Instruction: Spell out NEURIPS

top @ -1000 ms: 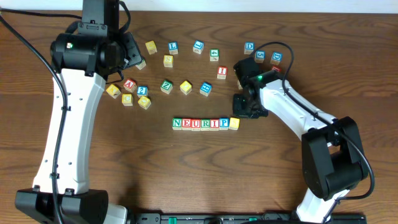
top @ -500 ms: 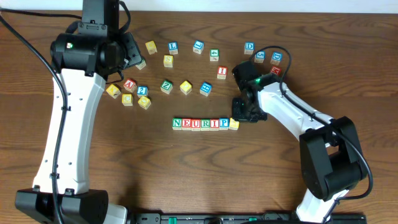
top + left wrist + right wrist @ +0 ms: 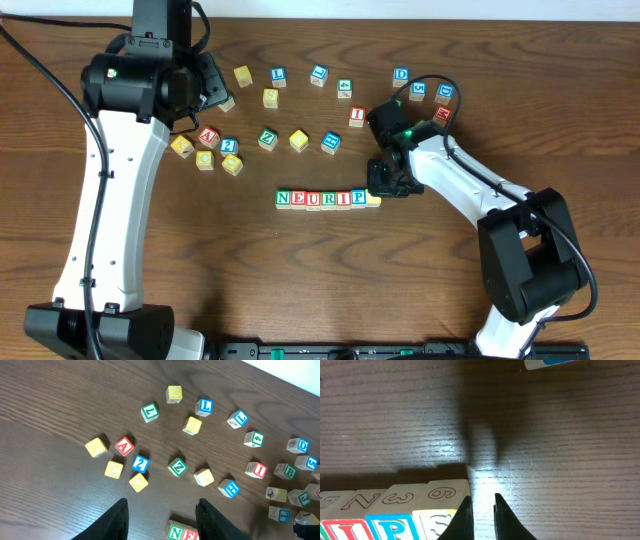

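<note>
Brown wood makes up the counter point(image 3: 300, 270), and a row of blocks point(image 3: 322, 199) sits in the middle of it. Read from the left, they say N, E, U, R, I, P. A yellow block point(image 3: 437, 522) sits at the right end, touching the P. From above it is partly hidden, but the close view shows what looks like an S on it. So the word looks spelled, with all seven blocks side by side. The yellow block may sit a tiny bit lower than the rest, but it is hard to tell.

The right tool point(image 3: 481, 505) is down low, just beside the yellow block's right side. Its two fingers are pressed almost together and pinch nothing. I think only a small push to line things up may be left, and then lifting away.

Spare blocks point(image 3: 299, 140) lie scattered behind the row, well apart from it. The left tool point(image 3: 162, 505) hangs above them, spread, with nothing in it.
</note>
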Motion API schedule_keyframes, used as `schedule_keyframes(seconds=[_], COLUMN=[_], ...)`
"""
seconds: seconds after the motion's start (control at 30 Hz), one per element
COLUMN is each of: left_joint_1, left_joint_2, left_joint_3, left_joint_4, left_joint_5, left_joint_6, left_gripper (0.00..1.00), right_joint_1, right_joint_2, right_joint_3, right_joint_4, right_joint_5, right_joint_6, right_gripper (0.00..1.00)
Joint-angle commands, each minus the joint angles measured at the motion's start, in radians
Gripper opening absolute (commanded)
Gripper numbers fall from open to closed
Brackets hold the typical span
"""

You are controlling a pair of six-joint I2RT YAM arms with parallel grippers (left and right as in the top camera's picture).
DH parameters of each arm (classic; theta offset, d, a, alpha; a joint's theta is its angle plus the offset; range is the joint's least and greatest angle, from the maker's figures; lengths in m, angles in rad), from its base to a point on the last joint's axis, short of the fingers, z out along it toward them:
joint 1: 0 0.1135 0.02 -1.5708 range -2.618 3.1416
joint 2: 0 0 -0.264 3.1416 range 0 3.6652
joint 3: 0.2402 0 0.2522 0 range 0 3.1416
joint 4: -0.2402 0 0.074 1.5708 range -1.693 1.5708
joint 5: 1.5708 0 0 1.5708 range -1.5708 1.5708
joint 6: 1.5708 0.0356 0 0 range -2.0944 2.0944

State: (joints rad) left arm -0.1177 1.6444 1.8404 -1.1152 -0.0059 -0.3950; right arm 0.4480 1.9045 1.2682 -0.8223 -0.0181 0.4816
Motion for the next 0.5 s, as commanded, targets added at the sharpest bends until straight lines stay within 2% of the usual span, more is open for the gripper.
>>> schedule_keyframes(seconds=[0.0, 0.3, 0.33, 0.43, 0.47], left_joint_1=[0.006, 0.046, 0.061, 0.111, 0.128], left_joint_2=[0.002, -0.055, -0.071, -0.111, -0.121], left_joint_3=[-0.006, 0.045, 0.045, 0.045, 0.045], left_joint_4=[-0.002, 0.002, 0.002, -0.017, -0.034], left_joint_5=[-0.006, -0.013, -0.023, -0.082, -0.089], left_joint_6=[0.007, 0.136, 0.136, 0.136, 0.136], left_gripper=[0.43, 0.44, 0.55, 0.65, 0.86], right_joint_1=[0.008, -0.057, -0.065, -0.095, -0.105], right_joint_2=[-0.013, -0.147, -0.168, -0.237, -0.26], right_joint_3=[0.006, 0.17, 0.19, 0.244, 0.259], right_joint_4=[0.002, -0.089, -0.104, -0.14, -0.151], right_joint_5=[0.012, 0.05, 0.061, 0.072, 0.072], right_joint_6=[0.011, -0.052, -0.057, -0.099, -0.112], right_gripper=[0.09, 0.15, 0.16, 0.26, 0.4])
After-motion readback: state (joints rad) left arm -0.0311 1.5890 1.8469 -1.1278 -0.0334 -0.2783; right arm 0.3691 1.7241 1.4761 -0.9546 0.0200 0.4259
